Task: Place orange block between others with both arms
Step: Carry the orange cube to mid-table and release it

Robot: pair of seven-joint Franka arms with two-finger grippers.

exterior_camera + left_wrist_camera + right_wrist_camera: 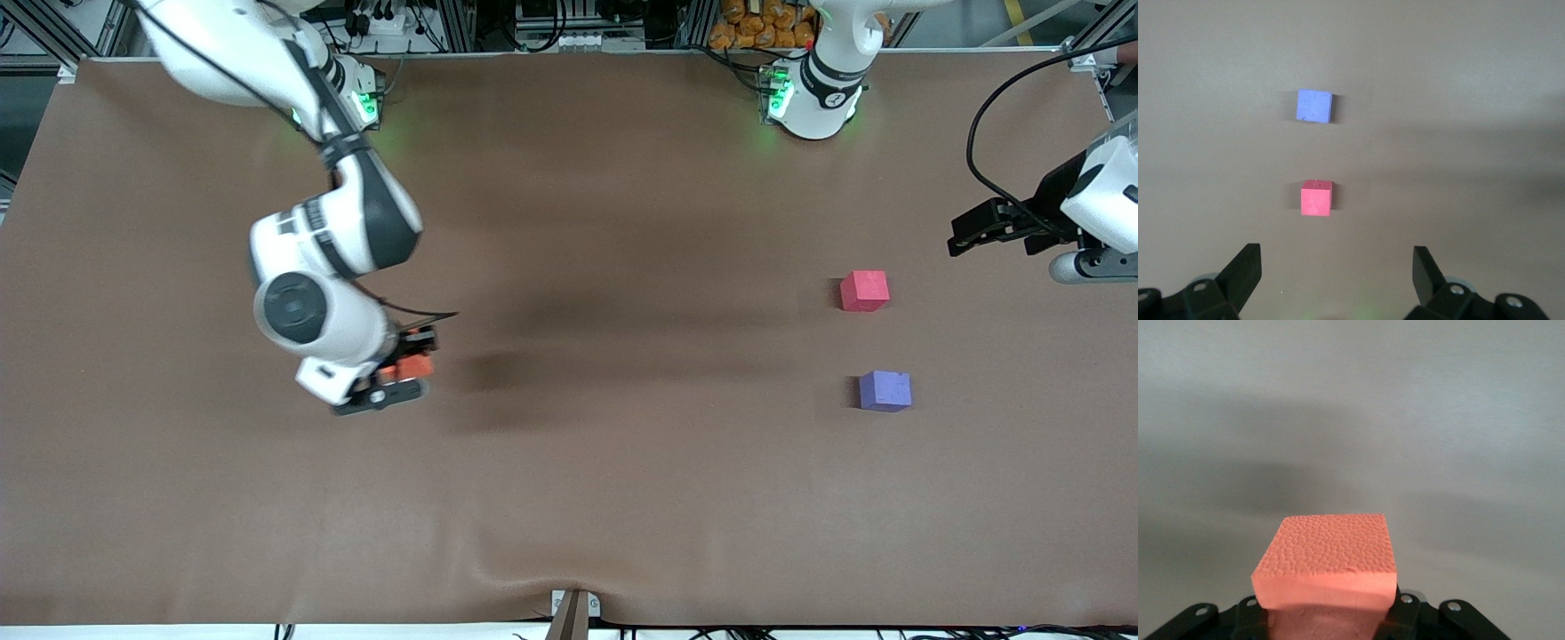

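Our right gripper [402,378] is pinched tight on the orange block [414,365], holding it over the table [569,498] toward the right arm's end, with a shadow cast beside it. Our left gripper [965,233] hangs with its fingers [1245,268] spread wide and empty over the left arm's end, waiting near the pink-red block [864,291]. The purple block [885,390] sits nearer the front camera than the pink-red one, with a bare gap between them. We judge this the carrying step: next we must bring the orange block toward the middle, where the left gripper can take it and set it in that gap.
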